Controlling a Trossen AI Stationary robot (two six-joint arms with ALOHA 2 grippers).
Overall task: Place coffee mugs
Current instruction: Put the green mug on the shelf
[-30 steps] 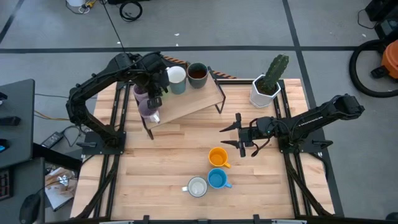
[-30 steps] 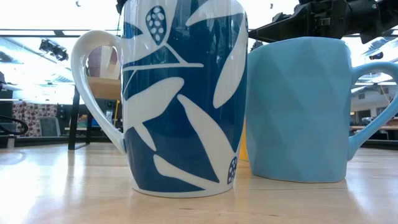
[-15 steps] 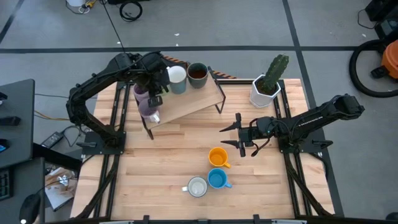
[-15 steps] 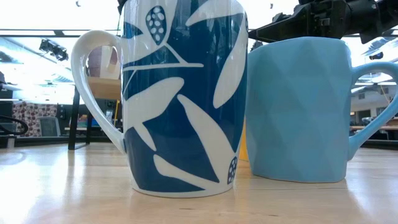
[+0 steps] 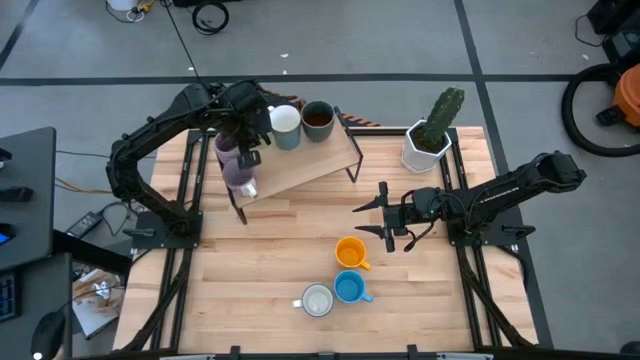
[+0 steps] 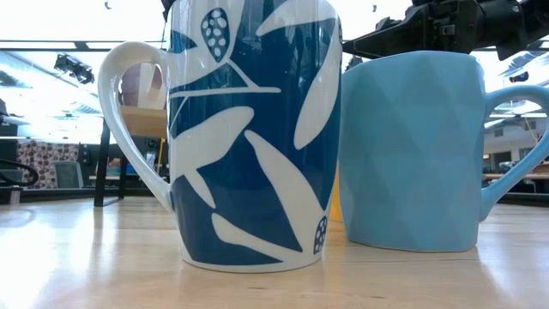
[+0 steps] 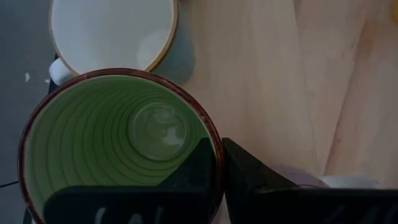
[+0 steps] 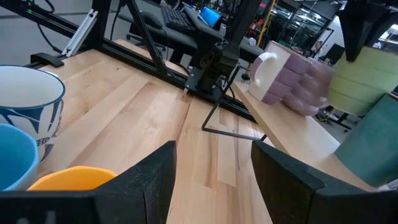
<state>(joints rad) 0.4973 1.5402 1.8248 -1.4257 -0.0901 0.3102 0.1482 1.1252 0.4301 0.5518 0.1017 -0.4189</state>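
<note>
My left gripper (image 5: 250, 140) is over the raised wooden shelf (image 5: 310, 170) at the table's far left, shut on the green mug (image 7: 118, 143), which also shows in the right wrist view (image 8: 367, 74). On the shelf stand two purple mugs (image 5: 237, 168), a white-rimmed mug (image 5: 285, 125) and a dark green mug (image 5: 317, 119). My right gripper (image 5: 385, 215) hangs open over the table's middle, just far of the orange mug (image 5: 350, 252). The light blue mug (image 5: 350, 288) and the blue-and-white leaf mug (image 5: 317, 300) stand on their bases near the near edge. My left gripper holds the green mug by its rim (image 7: 216, 155), one finger (image 7: 196, 171) inside the mug and the other (image 7: 255, 177) outside its wall. The fingers come from above, pointing down. The mug is upright; whether its base rests on the shelf I cannot tell.
A white faceted pot with a cactus (image 5: 432, 135) stands at the far right corner. The shelf's thin black legs (image 8: 217, 106) reach down to the table. Bare wood lies on the table's near left (image 5: 240, 280) and between the shelf and the three low mugs.
</note>
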